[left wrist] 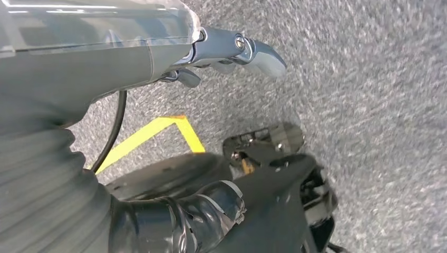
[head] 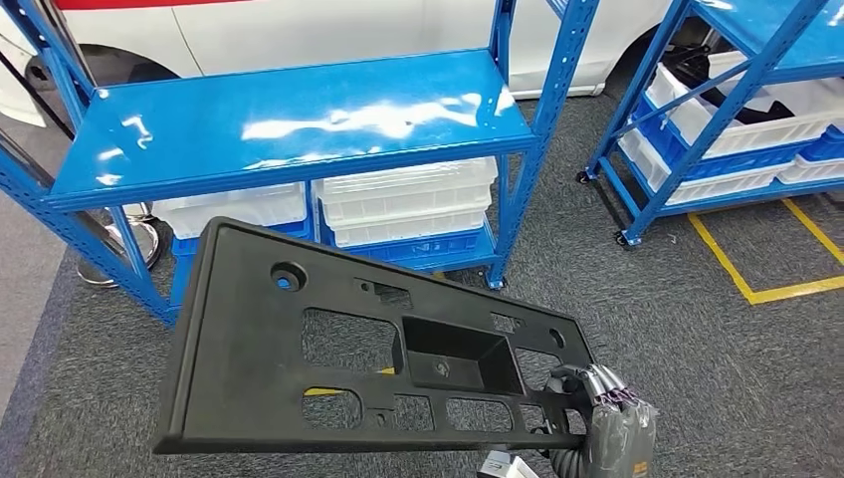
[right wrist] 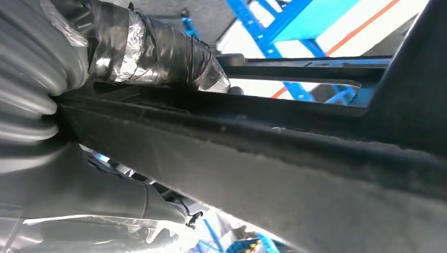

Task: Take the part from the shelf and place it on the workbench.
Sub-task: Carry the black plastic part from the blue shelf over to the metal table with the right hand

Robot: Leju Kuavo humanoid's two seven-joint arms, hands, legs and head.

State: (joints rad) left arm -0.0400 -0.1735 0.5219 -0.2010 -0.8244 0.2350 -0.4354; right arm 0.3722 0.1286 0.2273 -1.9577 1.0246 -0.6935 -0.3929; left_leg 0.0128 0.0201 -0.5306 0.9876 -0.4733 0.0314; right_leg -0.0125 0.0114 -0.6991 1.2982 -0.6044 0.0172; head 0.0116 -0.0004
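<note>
One black part (head: 299, 349) held by right hand (head: 607, 408)

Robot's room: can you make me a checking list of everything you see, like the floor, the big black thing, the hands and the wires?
Surface: grey carpet floor with yellow tape lines; workbench nothing seen.
Job's things: black plastic part, flat with cut-outs, held off the shelf and tilted.
Clutter: white bins under the blue shelf, whose top is bare.
Hands: right hand grips the part's edge; left hand hangs over the floor holding nothing.
Cables: black cable by the left wrist.
Surroundings: second blue rack with bins; white car behind.
</note>
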